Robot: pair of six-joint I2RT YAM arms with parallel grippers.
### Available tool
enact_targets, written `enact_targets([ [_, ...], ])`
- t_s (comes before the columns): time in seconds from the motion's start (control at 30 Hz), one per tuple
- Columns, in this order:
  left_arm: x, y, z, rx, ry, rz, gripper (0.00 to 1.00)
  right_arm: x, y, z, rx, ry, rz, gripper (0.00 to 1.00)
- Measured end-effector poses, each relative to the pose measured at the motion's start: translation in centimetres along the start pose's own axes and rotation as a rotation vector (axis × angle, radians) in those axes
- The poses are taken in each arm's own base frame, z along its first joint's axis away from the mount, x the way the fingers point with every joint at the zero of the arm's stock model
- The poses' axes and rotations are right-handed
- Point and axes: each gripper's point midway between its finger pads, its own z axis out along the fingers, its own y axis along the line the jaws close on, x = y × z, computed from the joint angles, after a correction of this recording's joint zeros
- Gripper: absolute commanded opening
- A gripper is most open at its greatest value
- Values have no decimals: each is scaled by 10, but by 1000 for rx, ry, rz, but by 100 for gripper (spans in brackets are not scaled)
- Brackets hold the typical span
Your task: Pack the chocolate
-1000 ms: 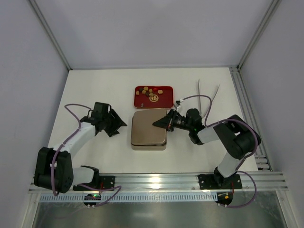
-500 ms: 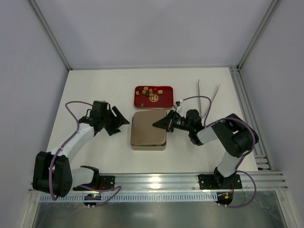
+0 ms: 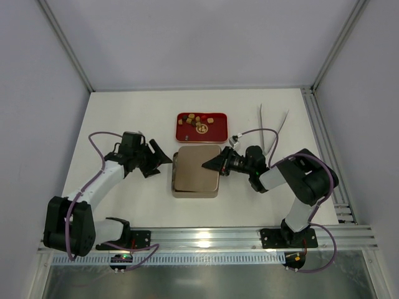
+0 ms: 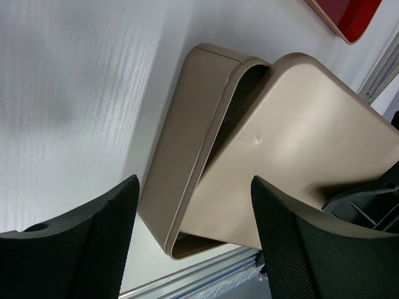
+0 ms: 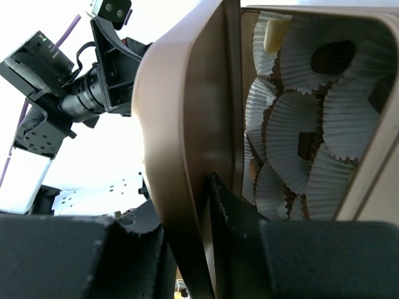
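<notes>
The tan tin point(image 3: 195, 172) sits mid-table. My right gripper point(image 3: 212, 164) is shut on the right edge of its lid point(image 5: 187, 124) and holds it tilted up. Under it, white paper cups point(image 5: 293, 118) hold a cream chocolate point(image 5: 276, 34) and dark pieces point(image 5: 330, 56). In the left wrist view the lid point(image 4: 299, 156) stands askew over the tin's base point(image 4: 187, 143). My left gripper point(image 3: 161, 159) is open and empty just left of the tin, its jaws wide in the left wrist view point(image 4: 193, 249). More chocolate pieces point(image 3: 198, 121) lie in a red tray point(image 3: 187, 132) behind the tin.
Metal tongs point(image 3: 272, 128) lie at the back right. An aluminium rail point(image 3: 206, 237) runs along the near edge. The red tray's corner point(image 4: 349, 15) shows at the top right of the left wrist view.
My left gripper has moved right, closer to the tin's left side. My right gripper has shifted slightly down with the lid's edge in it, and the lid now stands tilted.
</notes>
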Motion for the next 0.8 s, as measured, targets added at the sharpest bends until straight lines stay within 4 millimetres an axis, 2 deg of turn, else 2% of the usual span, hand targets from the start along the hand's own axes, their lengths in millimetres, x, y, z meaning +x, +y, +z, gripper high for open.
enact_targets([
  [0.47, 3, 3, 6, -6, 25, 1, 71, -11, -10, -22, 44, -49, 6, 36],
  [0.8, 2, 3, 7, -5, 25, 2, 71, -15, -18, -32, 103, -56, -24, 38],
])
